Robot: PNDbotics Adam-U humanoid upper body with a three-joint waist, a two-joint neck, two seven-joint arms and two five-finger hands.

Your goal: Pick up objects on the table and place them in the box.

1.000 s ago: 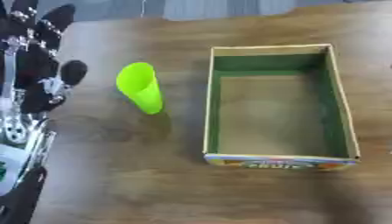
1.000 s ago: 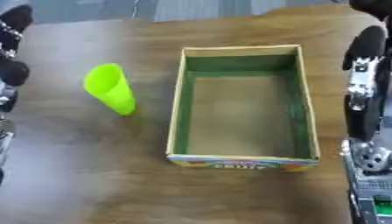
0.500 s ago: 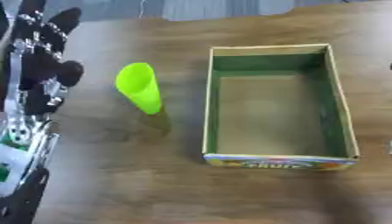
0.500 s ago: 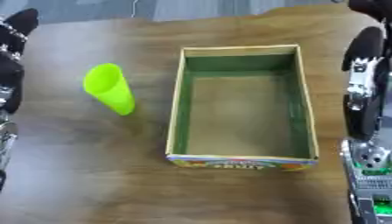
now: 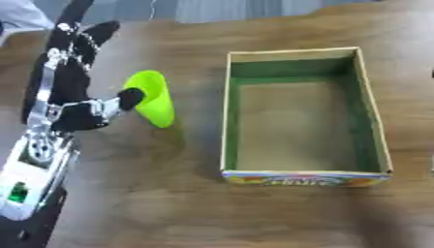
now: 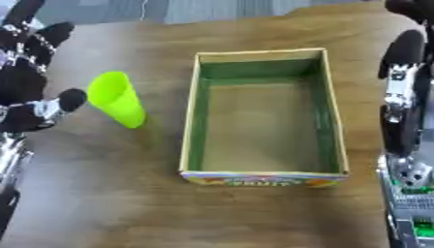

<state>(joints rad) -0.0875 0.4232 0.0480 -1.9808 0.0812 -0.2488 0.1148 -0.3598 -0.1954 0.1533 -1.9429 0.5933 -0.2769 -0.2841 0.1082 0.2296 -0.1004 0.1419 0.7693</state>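
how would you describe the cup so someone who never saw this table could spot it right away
Start at the open cardboard box with green inner walls on the wooden table. To its left stands the cup, just beside the thumb of the robot's left hand. It is the only bright lime-green thing there, standing upright.

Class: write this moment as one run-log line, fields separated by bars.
left hand: open beside lime-green plastic cup, thumb at rim | right hand: idle at right edge | green-lined cardboard box: nothing inside | cup standing on wooden table

The cup [image 5: 152,98] stands between the left hand [image 5: 72,87] and the box [image 5: 374,144].
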